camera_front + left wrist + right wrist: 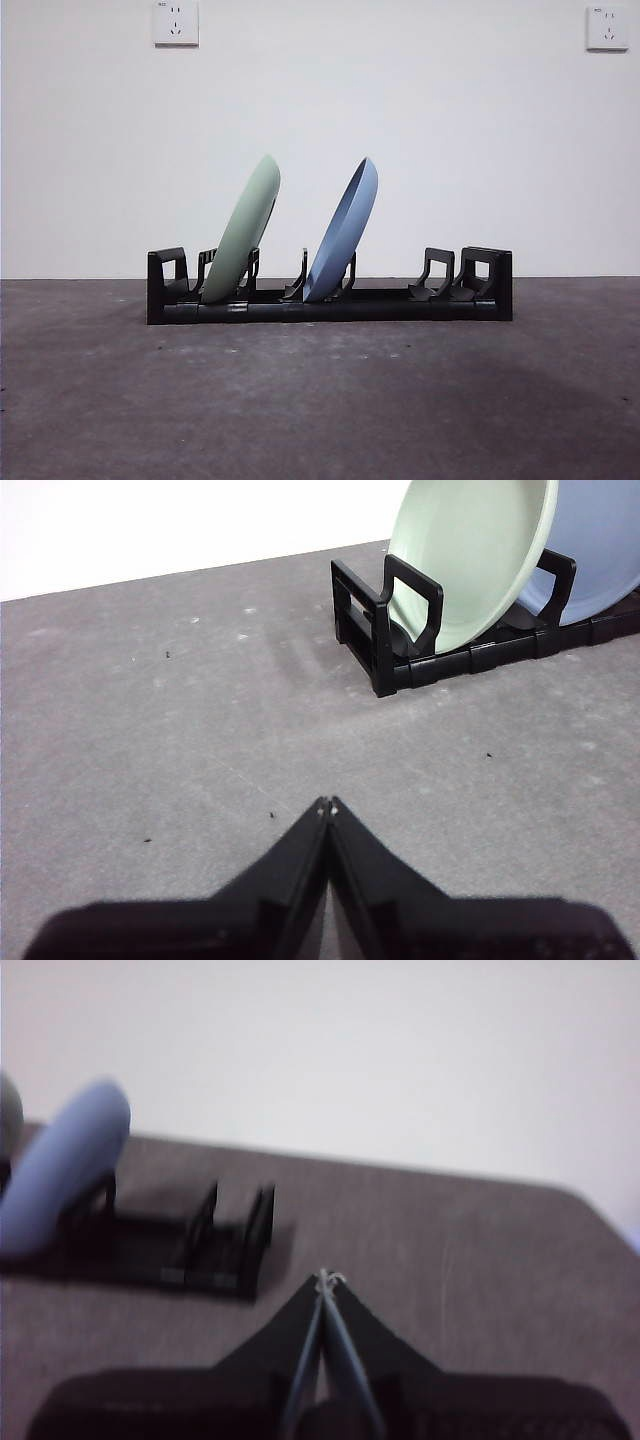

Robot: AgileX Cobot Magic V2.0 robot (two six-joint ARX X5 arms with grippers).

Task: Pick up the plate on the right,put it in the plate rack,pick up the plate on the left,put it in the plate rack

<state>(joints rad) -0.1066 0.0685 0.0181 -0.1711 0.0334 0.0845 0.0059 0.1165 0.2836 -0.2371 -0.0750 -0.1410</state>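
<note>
Both plates stand racked: pale green round plate (241,232) and blue round plate (343,232) lean in the long black plastic rack (330,303). They look light, stiff and slick, best pinched at the rim. Left gripper (329,804) and right gripper (328,1279) hang closed and empty, well apart from the rack.

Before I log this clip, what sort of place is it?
Probably a lab or test bench, not a kitchen: a bare grey tabletop, a plain white wall with power sockets, and only a plate rack holding a green plate and a blue plate.
</note>
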